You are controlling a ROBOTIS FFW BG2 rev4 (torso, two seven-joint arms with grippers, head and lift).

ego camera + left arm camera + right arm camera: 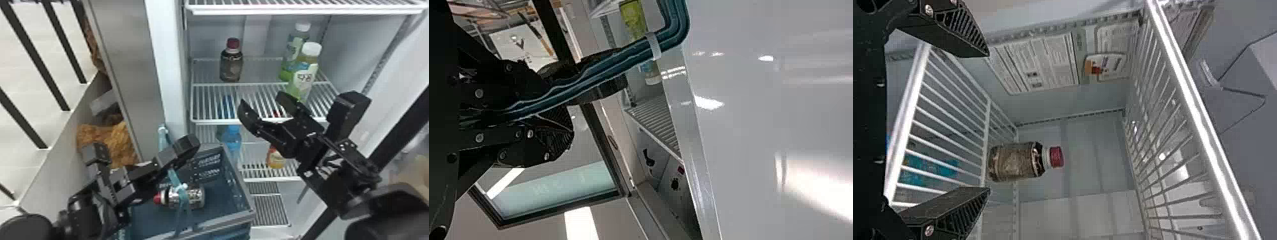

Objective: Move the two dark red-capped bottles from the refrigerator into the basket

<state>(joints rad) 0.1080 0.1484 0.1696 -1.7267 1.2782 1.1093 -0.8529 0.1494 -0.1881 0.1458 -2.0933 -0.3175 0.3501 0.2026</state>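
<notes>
Noting our right claw (261, 99) released, dark red-capped round bottle (231, 65) standing ahead on white wire shelf (220, 121); left claw (191, 140) clamps teal strap (174, 177), second red-capped bottle (194, 197) lying nearby in blue basket (229, 218).

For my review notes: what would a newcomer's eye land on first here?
Probably the dark bottle with the red cap, upright on a wire shelf in the refrigerator. Next, its red-capped match lying on its side in the blue basket, low in the head view. Then the black right gripper, fingers spread, in front of the shelves.
</notes>
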